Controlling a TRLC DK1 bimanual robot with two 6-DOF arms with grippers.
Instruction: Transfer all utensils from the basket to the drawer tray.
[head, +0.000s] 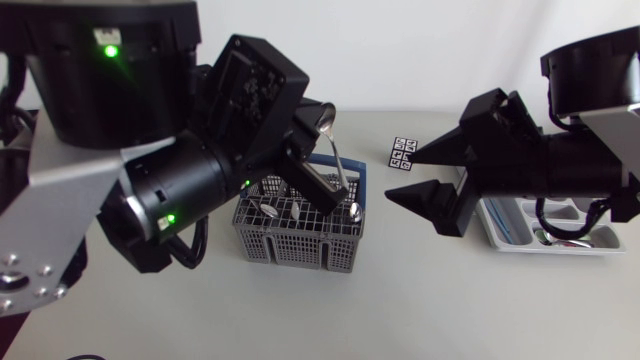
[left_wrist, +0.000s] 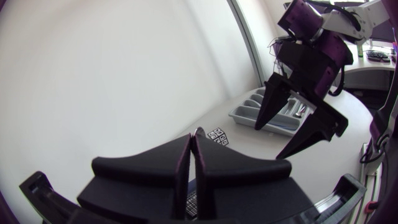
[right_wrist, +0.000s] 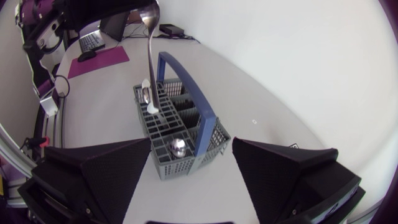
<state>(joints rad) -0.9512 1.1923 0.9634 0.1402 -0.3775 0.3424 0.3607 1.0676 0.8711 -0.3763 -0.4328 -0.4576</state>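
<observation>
Head view.

- **Left arm:** fills the upper left of the frame. The matte black left gripper (left_wrist: 193, 140) has its fingers pressed together, clamped on the bowl end of a long silver metal spoon (head: 326, 122).
- **Right gripper** (head: 405, 175)**:** centre right, spread wide and holding nothing. Its tips point toward the basket.
- **Pale grey compartmented plastic drawer tray** (head: 497, 232)**:** lower right, largely under the right arm.
- **Grey mesh plastic basket with blue handle** (head: 295, 255)**:** lower centre.
- **Key relation:** the spoon's long axis is near upright. Its handle hangs down, with the pale tip at the basket's right rim. The tray lies to frame right, well apart, with the right gripper in between. The right arm is nearer the tray, so a carry-across or a handover looks likely.
- **Unclear:** whether the spoon tip is clear of the mesh. The tray compartments are mostly hidden. Shiny utensils left in the basket (head: 270, 212) cannot be counted.
</observation>
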